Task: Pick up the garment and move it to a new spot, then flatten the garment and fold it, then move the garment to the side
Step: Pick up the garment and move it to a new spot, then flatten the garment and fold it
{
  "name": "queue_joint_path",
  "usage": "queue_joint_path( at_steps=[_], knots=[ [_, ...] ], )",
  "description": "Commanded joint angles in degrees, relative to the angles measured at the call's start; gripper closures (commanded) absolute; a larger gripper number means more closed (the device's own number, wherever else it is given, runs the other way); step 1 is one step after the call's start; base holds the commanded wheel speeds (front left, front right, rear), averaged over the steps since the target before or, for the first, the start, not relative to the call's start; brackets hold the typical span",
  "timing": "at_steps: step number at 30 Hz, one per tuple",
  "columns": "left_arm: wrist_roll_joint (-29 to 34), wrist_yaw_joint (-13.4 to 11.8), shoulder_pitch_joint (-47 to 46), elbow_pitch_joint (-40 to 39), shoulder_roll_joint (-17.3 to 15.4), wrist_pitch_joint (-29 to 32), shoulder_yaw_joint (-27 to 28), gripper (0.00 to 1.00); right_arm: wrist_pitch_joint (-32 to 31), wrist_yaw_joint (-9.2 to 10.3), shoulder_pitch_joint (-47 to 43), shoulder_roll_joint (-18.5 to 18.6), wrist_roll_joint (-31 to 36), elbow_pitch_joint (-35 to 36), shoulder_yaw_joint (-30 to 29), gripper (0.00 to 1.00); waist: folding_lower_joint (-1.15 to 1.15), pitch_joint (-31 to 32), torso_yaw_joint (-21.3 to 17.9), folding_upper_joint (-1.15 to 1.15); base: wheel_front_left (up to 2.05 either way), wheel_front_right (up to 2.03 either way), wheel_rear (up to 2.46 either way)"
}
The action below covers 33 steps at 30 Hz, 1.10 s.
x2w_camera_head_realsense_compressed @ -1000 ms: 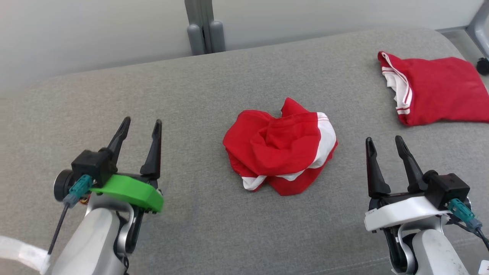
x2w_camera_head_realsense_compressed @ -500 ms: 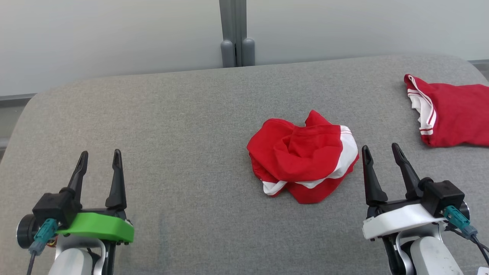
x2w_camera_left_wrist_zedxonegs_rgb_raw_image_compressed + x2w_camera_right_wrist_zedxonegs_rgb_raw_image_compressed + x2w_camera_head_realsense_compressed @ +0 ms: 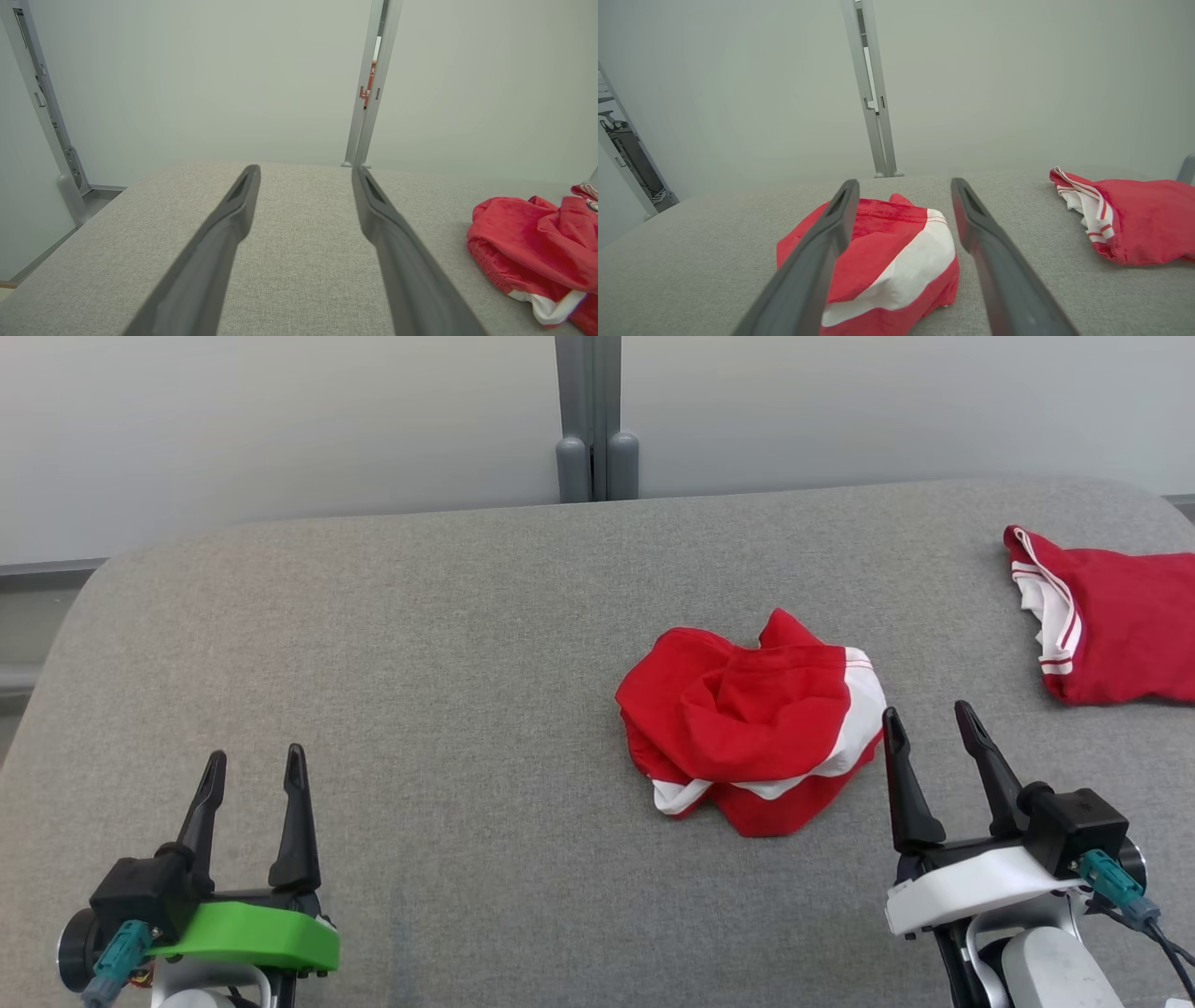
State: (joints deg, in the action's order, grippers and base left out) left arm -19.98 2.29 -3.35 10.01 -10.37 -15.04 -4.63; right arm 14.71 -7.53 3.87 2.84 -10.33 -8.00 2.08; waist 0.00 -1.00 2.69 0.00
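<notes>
The crumpled red-and-white garment (image 3: 747, 728) lies just right of the middle of the grey padded worktop (image 3: 420, 663); the right pincer (image 3: 925, 711) sits just beside it, fingers apart, empty; the left pincer (image 3: 257, 754), likewise spread, is well apart; a 2nd red garment (image 3: 1120, 625) lies far right.

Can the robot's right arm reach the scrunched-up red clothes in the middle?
Probably yes. The right gripper is open, its fingers sit just beside the scrunched-up red garment, and nothing lies between them on the grey cushion.
</notes>
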Motion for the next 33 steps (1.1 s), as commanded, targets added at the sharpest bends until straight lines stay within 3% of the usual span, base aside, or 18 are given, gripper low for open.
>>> queue_joint_path(
  at_steps=[1,33],
  knots=[
    [1.0,0.3,0.9,0.2,0.2,-0.1,0.5,0.0,0.0,0.1,-0.7,0.1,0.3,0.1,0.0,0.0,0.0,0.1,0.0,0.0,0.0,0.0,0.0],
    [4.9,4.2,2.0,1.8,4.4,-0.1,5.6,0.0,-0.3,0.1,-2.2,0.1,0.2,-0.5,-0.5,0.0,0.0,1.1,0.4,0.0,0.0,0.0,0.0]
  ],
)
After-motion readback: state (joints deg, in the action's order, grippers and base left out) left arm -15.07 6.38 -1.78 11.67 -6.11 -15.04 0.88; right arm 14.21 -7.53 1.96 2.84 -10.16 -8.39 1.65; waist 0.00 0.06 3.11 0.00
